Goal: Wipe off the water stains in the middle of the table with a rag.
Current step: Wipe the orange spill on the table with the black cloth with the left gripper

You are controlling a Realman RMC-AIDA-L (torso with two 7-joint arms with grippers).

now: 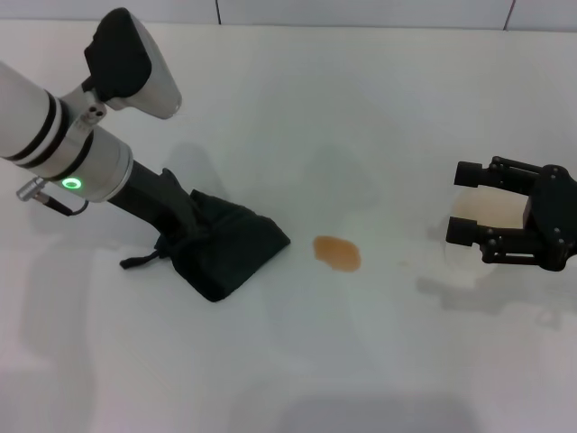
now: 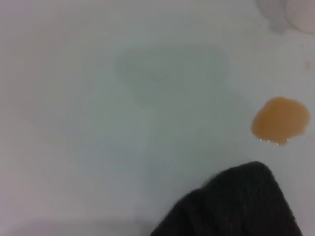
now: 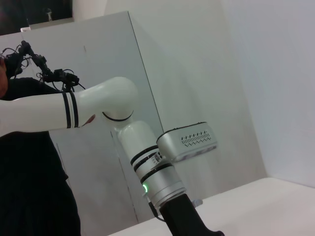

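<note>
The rag (image 1: pixel 225 248), a dark cloth, lies bunched on the white table (image 1: pixel 361 108) at centre-left, with its loop tag trailing to the left. My left gripper (image 1: pixel 180 221) is pressed into the rag's raised left end and is shut on it, with the fingers buried in the folds. The water stains (image 1: pixel 337 253) are one small orange-brown oval patch just right of the rag and apart from it. In the left wrist view the rag's edge (image 2: pixel 236 206) lies a short gap from the stain (image 2: pixel 280 119). My right gripper (image 1: pixel 462 203) hovers at the right, open over a white cup (image 1: pixel 491 209).
The cup's shadow (image 1: pixel 455 280) falls on the table below the right gripper. A faint smear (image 1: pixel 403 264) lies between the stain and the cup. The right wrist view shows my left arm (image 3: pixel 157 172), a grey wall panel, the table and a person in dark clothes.
</note>
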